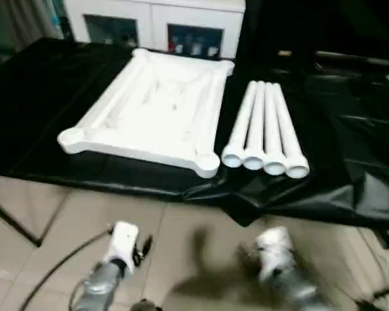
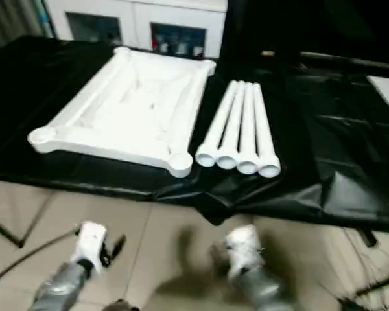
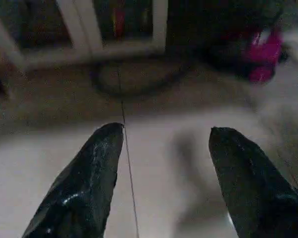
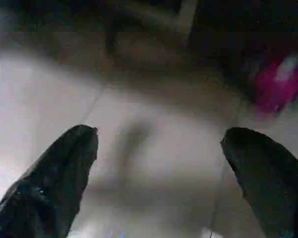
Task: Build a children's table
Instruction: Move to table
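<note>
Left eye view: the white ribbed plastic tabletop (image 1: 152, 110) is seen lying underside-up on the black cloth-covered surface (image 1: 350, 149), with four white tapered tubular legs (image 1: 266, 129) laid side by side just beside it at its 3 o'clock. The left gripper (image 3: 161, 148) and the right gripper (image 4: 159, 148) are held released and empty over the tiled floor (image 1: 175, 240), well short of the parts. Assembly is judged not yet begun; next, a reach towards 12 o'clock is called for, to grasp one leg for a corner socket (image 1: 208, 162).
</note>
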Robot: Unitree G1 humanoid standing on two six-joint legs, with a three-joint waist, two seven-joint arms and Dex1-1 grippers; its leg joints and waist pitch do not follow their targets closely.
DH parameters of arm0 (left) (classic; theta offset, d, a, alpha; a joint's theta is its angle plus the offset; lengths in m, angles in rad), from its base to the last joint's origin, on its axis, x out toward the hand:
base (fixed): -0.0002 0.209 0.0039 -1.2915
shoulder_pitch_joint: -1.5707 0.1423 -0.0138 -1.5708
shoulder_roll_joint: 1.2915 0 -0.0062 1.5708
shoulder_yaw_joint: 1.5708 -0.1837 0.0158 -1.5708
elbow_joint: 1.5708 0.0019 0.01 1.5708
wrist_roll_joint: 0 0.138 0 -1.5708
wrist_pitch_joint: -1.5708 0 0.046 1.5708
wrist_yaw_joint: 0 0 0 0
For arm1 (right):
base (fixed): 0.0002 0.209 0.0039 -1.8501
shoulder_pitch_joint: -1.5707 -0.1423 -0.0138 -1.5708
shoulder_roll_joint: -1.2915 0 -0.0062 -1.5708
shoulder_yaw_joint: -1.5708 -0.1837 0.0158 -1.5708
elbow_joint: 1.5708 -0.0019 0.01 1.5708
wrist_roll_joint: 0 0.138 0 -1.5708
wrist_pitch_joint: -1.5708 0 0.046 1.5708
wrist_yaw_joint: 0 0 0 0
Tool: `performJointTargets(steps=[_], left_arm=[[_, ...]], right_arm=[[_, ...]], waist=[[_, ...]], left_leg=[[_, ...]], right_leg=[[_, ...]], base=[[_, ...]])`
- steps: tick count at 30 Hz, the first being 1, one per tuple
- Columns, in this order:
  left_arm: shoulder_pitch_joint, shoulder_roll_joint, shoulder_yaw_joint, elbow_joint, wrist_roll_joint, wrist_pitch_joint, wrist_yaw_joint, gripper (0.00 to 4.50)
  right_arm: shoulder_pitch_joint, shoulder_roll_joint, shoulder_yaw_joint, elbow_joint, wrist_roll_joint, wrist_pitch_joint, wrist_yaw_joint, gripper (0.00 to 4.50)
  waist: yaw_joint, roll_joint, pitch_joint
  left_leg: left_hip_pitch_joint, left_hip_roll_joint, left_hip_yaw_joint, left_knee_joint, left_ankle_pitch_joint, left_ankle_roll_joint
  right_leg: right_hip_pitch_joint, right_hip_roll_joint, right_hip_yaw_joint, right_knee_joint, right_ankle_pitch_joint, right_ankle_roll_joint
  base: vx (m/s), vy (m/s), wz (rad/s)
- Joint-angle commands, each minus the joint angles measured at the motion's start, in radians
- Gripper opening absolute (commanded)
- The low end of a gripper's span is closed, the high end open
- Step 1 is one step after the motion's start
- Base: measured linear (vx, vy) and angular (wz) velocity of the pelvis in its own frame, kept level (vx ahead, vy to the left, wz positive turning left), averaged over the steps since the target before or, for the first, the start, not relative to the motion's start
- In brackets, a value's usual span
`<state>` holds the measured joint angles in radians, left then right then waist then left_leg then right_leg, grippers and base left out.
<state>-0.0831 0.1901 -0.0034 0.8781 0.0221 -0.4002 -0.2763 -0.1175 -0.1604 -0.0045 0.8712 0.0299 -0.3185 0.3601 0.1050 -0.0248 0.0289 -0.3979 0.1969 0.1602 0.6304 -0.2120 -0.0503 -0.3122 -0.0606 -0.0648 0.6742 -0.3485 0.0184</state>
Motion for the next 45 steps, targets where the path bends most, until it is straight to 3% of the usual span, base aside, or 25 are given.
performJointTargets(steps=[1,3,4,5,6,7,10,12,14,15,16,17,20,21,22,23,24,27,29,32,37,39,42,43,45], left_arm=[[0.074,0.005,-0.045,-0.125,0.010,-0.011,-0.013,3.15],[0.121,0.017,-0.064,-0.175,0.033,-0.026,-0.020,3.15],[0.154,0.020,-0.069,-0.221,0.024,-0.028,-0.040,3.15],[0.175,0.020,-0.070,-0.252,0.016,-0.029,-0.053,3.15],[0.197,0.022,-0.073,-0.281,0.014,-0.031,-0.064,3.15],[0.248,0.028,-0.081,-0.347,0.016,-0.042,-0.085,3.15],[0.327,0.045,-0.098,-0.457,0.017,-0.036,-0.105,3.15],[0.387,0.057,-0.089,-0.576,0.015,-0.027,-0.087,3.15],[0.410,0.062,-0.083,-0.627,0.013,-0.023,-0.080,3.15],[0.454,0.073,-0.067,-0.748,0.005,0.010,-0.066,3.15],[0.471,0.076,-0.059,-0.794,0.005,0.022,-0.055,3.15],[0.507,0.078,-0.039,-0.889,0.001,0.054,-0.032,3.15],[0.526,0.063,0.000,-0.994,0.013,0.087,-0.009,3.15],[0.518,0.062,0.009,-1.024,0.006,0.107,-0.007,3.15],[0.510,0.062,0.014,-1.041,-0.001,0.121,-0.006,3.15],[0.487,0.061,0.024,-1.059,-0.013,0.145,0.003,3.15],[0.462,0.060,0.030,-1.064,-0.022,0.162,0.010,3.15],[0.382,0.059,0.036,-1.010,-0.022,0.179,0.030,3.15],[0.341,0.053,0.039,-0.981,-0.030,0.201,0.046,3.15],[0.273,0.038,0.041,-0.946,-0.059,0.239,0.040,3.15],[0.168,0.034,0.045,-0.823,-0.050,0.253,0.029,3.15],[0.085,0.042,0.054,-0.742,-0.065,0.251,0.018,3.15],[0.014,0.050,0.051,-0.682,-0.080,0.255,-0.010,3.15],[0.002,0.050,0.049,-0.673,-0.084,0.257,-0.017,3.15],[-0.037,0.047,0.036,-0.642,-0.088,0.266,-0.044,3.15]], right_arm=[[0.083,-0.011,0.034,-0.150,0.039,0.015,0.110,4.40],[0.138,-0.032,0.048,-0.239,0.067,0.025,0.185,4.40],[0.173,-0.048,0.067,-0.296,0.079,0.037,0.222,4.40],[0.197,-0.058,0.080,-0.334,0.086,0.044,0.244,4.40],[0.221,-0.069,0.092,-0.375,0.089,0.053,0.260,4.40],[0.278,-0.094,0.119,-0.470,0.105,0.080,0.306,4.40],[0.326,-0.121,0.137,-0.482,0.115,0.053,0.361,4.40],[0.342,-0.132,0.117,-0.459,0.142,0.028,0.397,4.40],[0.347,-0.133,0.106,-0.445,0.150,0.013,0.410,4.40],[0.358,-0.147,0.086,-0.436,0.208,0.020,0.500,4.40],[0.365,-0.155,0.075,-0.440,0.232,0.026,0.536,4.40],[0.396,-0.183,0.047,-0.512,0.318,0.082,0.621,4.40],[0.447,-0.225,0.023,-0.778,0.456,0.219,0.604,4.40],[0.441,-0.234,0.007,-0.852,0.498,0.256,0.583,4.40],[0.433,-0.238,-0.003,-0.891,0.523,0.276,0.570,4.40],[0.394,-0.246,-0.028,-0.949,0.580,0.318,0.537,4.40],[0.349,-0.255,-0.050,-0.991,0.624,0.352,0.508,4.40],[0.210,-0.276,-0.093,-1.039,0.691,0.418,0.436,4.40],[0.162,-0.283,-0.107,-1.030,0.690,0.428,0.428,4.40],[0.120,-0.293,-0.121,-1.022,0.693,0.464,0.425,4.40],[0.087,-0.290,-0.108,-1.009,0.675,0.520,0.400,4.40],[0.056,-0.279,-0.094,-0.982,0.663,0.546,0.361,4.40],[0.026,-0.269,-0.086,-0.959,0.661,0.568,0.329,4.40],[0.022,-0.267,-0.085,-0.956,0.661,0.571,0.327,4.40],[0.003,-0.253,-0.084,-0.923,0.643,0.578,0.300,4.40]], waist=[[-0.016,0.014,-0.031],[-0.027,0.011,-0.030],[-0.029,0.010,-0.022],[-0.029,0.006,-0.025],[-0.029,0.005,-0.020],[-0.032,-0.002,-0.014],[-0.036,0.001,-0.004],[-0.046,0.002,0.005],[-0.055,0.000,0.010],[-0.057,-0.002,0.003],[-0.056,-0.008,-0.002],[-0.056,-0.005,0.000],[-0.048,-0.010,-0.006],[-0.051,-0.015,-0.008],[-0.051,-0.010,-0.008],[-0.052,-0.016,-0.008],[-0.053,-0.009,-0.010],[-0.054,-0.016,-0.013],[-0.051,-0.011,-0.018],[-0.036,-0.021,-0.025],[-0.020,-0.032,-0.031],[-0.018,-0.032,-0.035],[-0.017,-0.030,-0.032],[-0.016,-0.034,-0.031],[-0.016,-0.030,-0.031]], left_leg=[[0.033,0.079,-0.034,-0.100,-0.153,0.140],[0.032,0.075,-0.032,-0.103,-0.177,0.134],[0.032,0.076,-0.031,-0.111,-0.218,0.121],[0.032,0.076,-0.031,-0.109,-0.215,0.117],[0.032,0.073,-0.029,-0.114,-0.219,0.110],[0.031,0.072,-0.026,-0.114,-0.213,0.110],[0.028,0.068,-0.021,-0.112,-0.213,0.120],[0.029,0.070,-0.021,-0.122,-0.274,0.077],[0.027,0.072,-0.021,-0.126,-0.297,0.064],[0.032,0.068,-0.015,-0.120,-0.296,0.064],[0.029,0.070,-0.017,-0.119,-0.294,0.070],[0.023,0.071,-0.017,-0.119,-0.269,0.082],[0.024,0.068,-0.023,-0.106,-0.140,0.144],[0.025,0.062,-0.023,-0.105,-0.099,0.158],[0.027,0.063,-0.025,-0.106,-0.101,0.154],[0.029,0.062,-0.025,-0.107,-0.111,0.148],[0.031,0.061,-0.026,-0.108,-0.121,0.129],[0.039,0.058,-0.022,-0.108,-0.114,0.085],[0.039,0.057,-0.021,-0.104,-0.083,0.070],[0.044,0.055,-0.017,-0.098,-0.049,0.058],[0.039,0.049,-0.015,-0.098,-0.044,0.040],[0.041,0.046,-0.014,-0.096,-0.035,0.036],[0.043,0.047,-0.012,-0.102,-0.073,0.019],[0.043,0.049,-0.012,-0.104,-0.084,0.016],[0.045,0.047,-0.009,-0.107,-0.108,0.003]], right_leg=[[0.008,-0.097,0.041,-0.079,0.374,-0.167],[0.016,-0.096,0.044,-0.091,0.359,-0.170],[0.012,-0.098,0.046,-0.100,0.301,-0.172],[0.019,-0.100,0.048,-0.103,0.296,-0.172],[0.018,-0.098,0.047,-0.108,0.259,-0.177],[0.017,-0.094,0.048,-0.112,0.247,-0.174],[0.008,-0.091,0.055,-0.116,0.234,-0.157],[0.002,-0.093,0.058,-0.126,0.107,-0.179],[0.000,-0.090,0.060,-0.130,0.062,-0.197],[0.000,-0.087,0.062,-0.129,0.061,-0.204],[0.006,-0.093,0.062,-0.129,0.063,-0.208],[0.010,-0.090,0.060,-0.130,0.084,-0.207],[0.020,-0.080,0.057,-0.113,0.299,-0.170],[0.021,-0.078,0.053,-0.109,0.359,-0.152],[0.016,-0.081,0.052,-0.108,0.357,-0.138],[0.015,-0.082,0.052,-0.110,0.339,-0.136],[0.013,-0.082,0.052,-0.110,0.305,-0.140],[0.008,-0.078,0.056,-0.113,0.248,-0.138],[0.009,-0.076,0.057,-0.108,0.274,-0.133],[0.006,-0.074,0.059,-0.103,0.349,-0.118],[0.010,-0.075,0.059,-0.101,0.357,-0.101],[0.007,-0.076,0.062,-0.099,0.360,-0.099],[0.001,-0.078,0.062,-0.104,0.296,-0.118],[0.002,-0.079,0.062,-0.106,0.277,-0.121],[-0.003,-0.082,0.064,-0.109,0.219,-0.133]], base=[[0.000,0.000,0.00],[0.000,0.000,0.00],[0.000,0.000,0.00],[0.000,0.000,0.00],[0.000,0.000,0.00],[0.000,0.000,0.00],[0.000,0.000,0.00],[0.000,0.000,0.00],[0.000,0.000,0.00],[0.000,0.000,0.00],[0.000,0.000,0.00],[0.000,0.000,0.00],[0.000,0.000,0.00],[0.000,0.000,0.00],[0.000,0.000,0.00],[0.000,0.000,0.00],[0.000,0.000,0.00],[0.000,0.000,0.00],[0.000,0.000,0.00],[0.000,0.000,0.00],[0.000,0.000,0.00],[0.000,0.000,0.00],[0.000,0.000,0.00],[0.000,0.000,0.00],[0.000,0.000,0.00]])
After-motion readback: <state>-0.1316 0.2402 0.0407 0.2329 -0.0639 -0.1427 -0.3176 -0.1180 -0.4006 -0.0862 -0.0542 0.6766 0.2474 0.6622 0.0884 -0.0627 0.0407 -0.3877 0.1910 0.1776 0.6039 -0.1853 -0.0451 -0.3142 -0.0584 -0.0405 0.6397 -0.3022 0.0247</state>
